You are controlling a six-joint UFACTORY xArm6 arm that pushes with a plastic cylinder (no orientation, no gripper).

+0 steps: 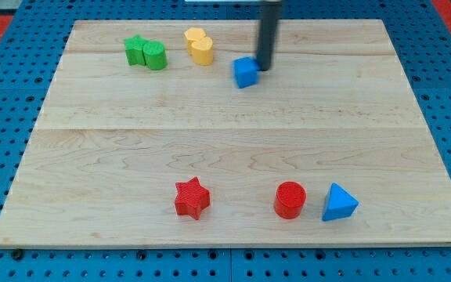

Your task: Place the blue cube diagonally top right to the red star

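Observation:
The blue cube [245,72] sits near the view's top, a little right of the middle. My tip [263,68] is at the cube's right side, touching or nearly touching it. The red star [192,198] lies near the view's bottom, left of the middle, far below the cube and slightly to its left.
A yellow block [200,45] stands left of the blue cube near the top. A green star and a green cylinder [146,53] sit together at the top left. A red cylinder [290,200] and a blue triangular block [339,204] lie right of the red star. The wooden board [92,157] rests on a blue grid surface.

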